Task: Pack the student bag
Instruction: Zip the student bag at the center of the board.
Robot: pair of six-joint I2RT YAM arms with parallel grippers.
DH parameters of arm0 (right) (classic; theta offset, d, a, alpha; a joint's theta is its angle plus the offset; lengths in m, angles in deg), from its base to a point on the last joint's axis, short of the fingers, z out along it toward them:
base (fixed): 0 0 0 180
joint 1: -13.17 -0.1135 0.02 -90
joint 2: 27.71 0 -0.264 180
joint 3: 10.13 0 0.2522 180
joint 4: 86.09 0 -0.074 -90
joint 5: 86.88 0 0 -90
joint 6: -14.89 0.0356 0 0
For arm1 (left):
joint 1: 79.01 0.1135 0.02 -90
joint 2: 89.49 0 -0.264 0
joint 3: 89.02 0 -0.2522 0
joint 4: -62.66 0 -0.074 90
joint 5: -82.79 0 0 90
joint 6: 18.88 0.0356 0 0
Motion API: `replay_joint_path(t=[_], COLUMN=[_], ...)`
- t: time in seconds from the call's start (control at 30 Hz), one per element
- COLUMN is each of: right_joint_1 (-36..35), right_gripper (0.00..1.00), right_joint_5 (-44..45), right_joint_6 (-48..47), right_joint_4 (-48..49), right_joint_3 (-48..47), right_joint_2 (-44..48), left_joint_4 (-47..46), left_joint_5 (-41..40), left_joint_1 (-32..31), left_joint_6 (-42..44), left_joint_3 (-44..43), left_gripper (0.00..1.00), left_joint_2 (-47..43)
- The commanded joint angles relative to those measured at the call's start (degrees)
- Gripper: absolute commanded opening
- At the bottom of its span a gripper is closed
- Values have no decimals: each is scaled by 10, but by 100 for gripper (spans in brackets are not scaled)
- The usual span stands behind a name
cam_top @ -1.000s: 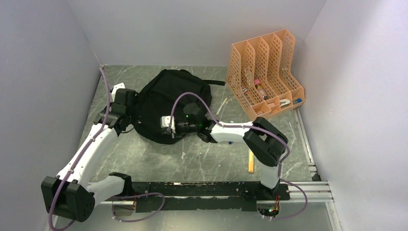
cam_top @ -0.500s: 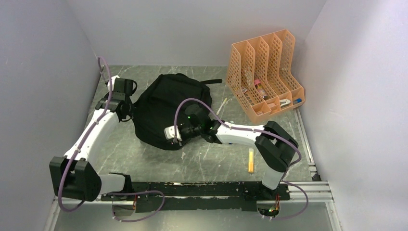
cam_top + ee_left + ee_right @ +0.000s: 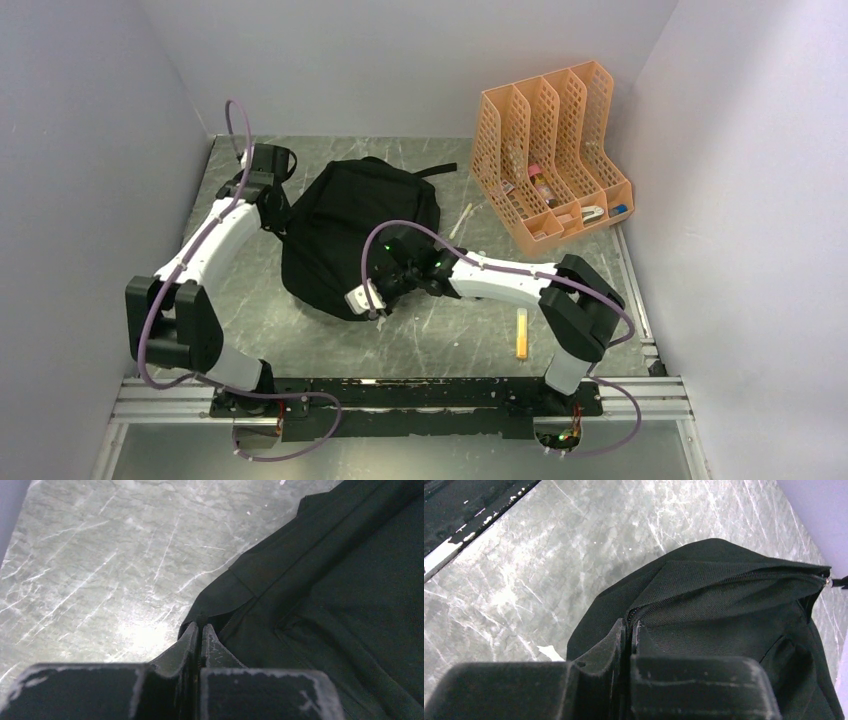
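**Two pinches on one soft black fabric backpack (image 3: 350, 215)**

I see the floppy, rounded backpack lying on the grey marbled tabletop (image 3: 450, 335), left of centre in the top view. A black strap (image 3: 440, 170) trails off its far edge toward the orange mesh plastic file organiser (image 3: 552, 150). The organiser stands in the far right corner, apart from the backpack. Its slots hold a few small items that I cannot make out.

My left gripper (image 3: 284, 222) reaches in from the far left and sits at the backpack's left edge. In the left wrist view its fingers (image 3: 189, 642) are pressed together with only a hairline between them. The tips meet on a folded hem of black cloth, which they appear to be pinching.

My right gripper (image 3: 366, 298) is at the backpack's near edge. In the right wrist view its fingers (image 3: 616, 640) are clenched just as tightly. Their tips bite at the near end of a zip line (image 3: 734, 580) that runs along a raised ridge of fabric. I cannot tell whether that zip is open.

A slim yellow stick (image 3: 521, 333) lies on the tabletop beside the right arm, clear of the backpack. A thin white stick (image 3: 463, 220) lies between the backpack and the organiser.
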Motion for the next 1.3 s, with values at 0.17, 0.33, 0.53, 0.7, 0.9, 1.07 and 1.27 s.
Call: replay_joint_path(t=[0.17, 0.33, 0.53, 0.7, 0.9, 1.07, 1.27], right_joint_1=[-26, -25, -25, -25, -25, -29, -42], right_gripper=[25, 38, 58, 69, 70, 65, 61], right_joint_5=[-30, 70, 121, 190, 279, 325, 344], right_joint_6=[131, 411, 591, 763, 879, 895, 881], right_joint_4=[-52, 138, 201, 265, 269, 276, 296], right_joint_3=[35, 44, 12, -7, -85, -135, -150], right_joint_2=[31, 53, 48, 38, -26, -80, -119], left_joint_4=[-146, -146, -116, -97, -101, -110, -99], left_joint_5=[24, 65, 101, 135, 199, 251, 253], left_joint_1=[17, 17, 17, 17, 15, 9, 4], left_joint_6=[33, 29, 15, 16, 11, 8, 12], left_joint_3=[-53, 28, 95, 115, 135, 137, 129], left_gripper=[5, 5, 5, 5, 5, 5, 5], left_joint_2=[15, -73, -170, -215, -243, -252, -263])
